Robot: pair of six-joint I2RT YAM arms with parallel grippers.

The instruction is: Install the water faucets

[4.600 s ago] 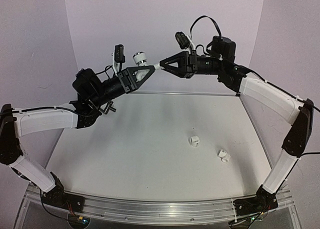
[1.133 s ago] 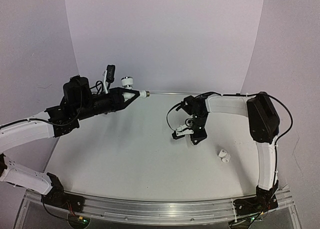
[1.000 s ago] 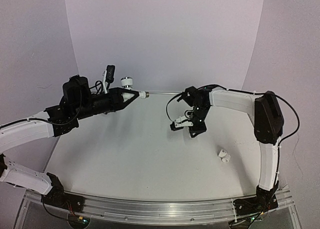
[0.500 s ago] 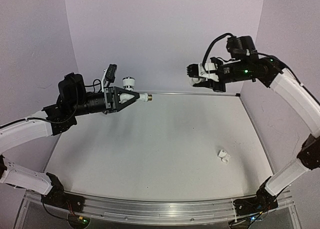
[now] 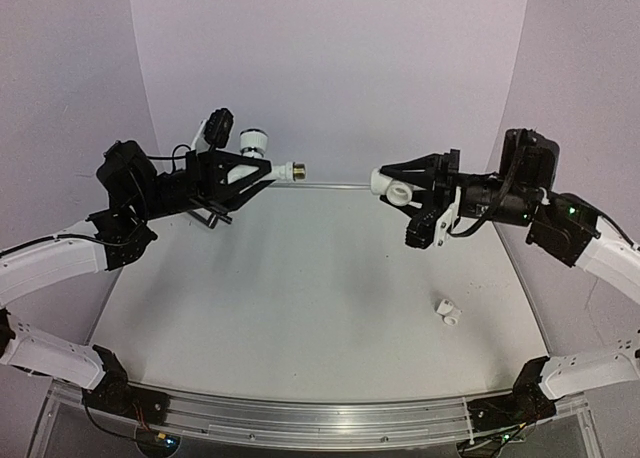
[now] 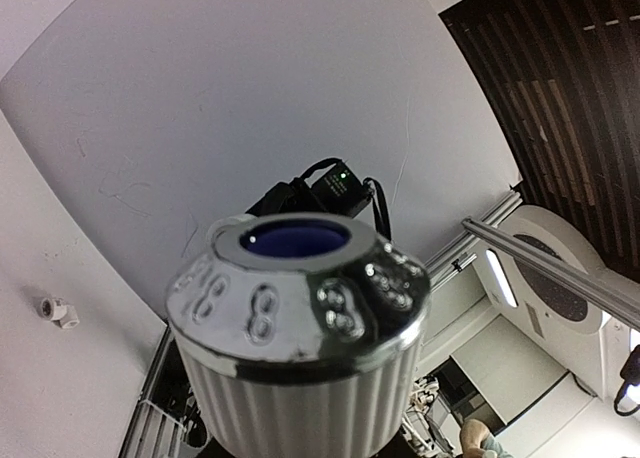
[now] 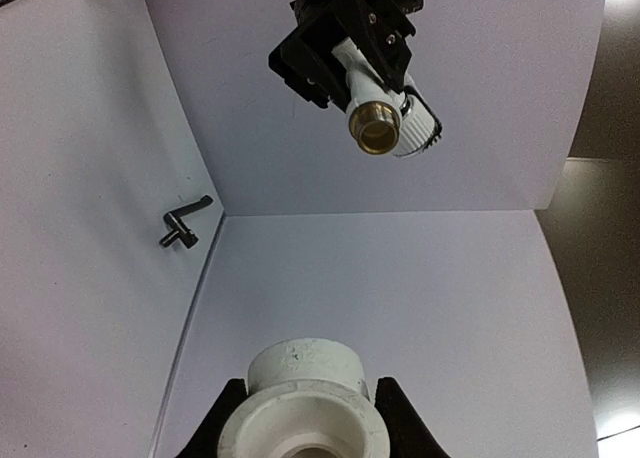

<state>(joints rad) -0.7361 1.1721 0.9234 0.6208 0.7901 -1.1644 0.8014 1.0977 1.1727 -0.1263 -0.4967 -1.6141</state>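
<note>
Aloft over the far half of the table, we count two arms, one white faucet and one white fitting. Our left gripper is clamped narrowly on the faucet, ribbed knob up, brass threaded end pointing right. Our right gripper pinches one tubular fitting, its open mouth facing that brass end, the two apart with open air between. The second fitting lies loose at the table's near right, apart from its edges. One dark crank-shaped bar lies far left.
</note>
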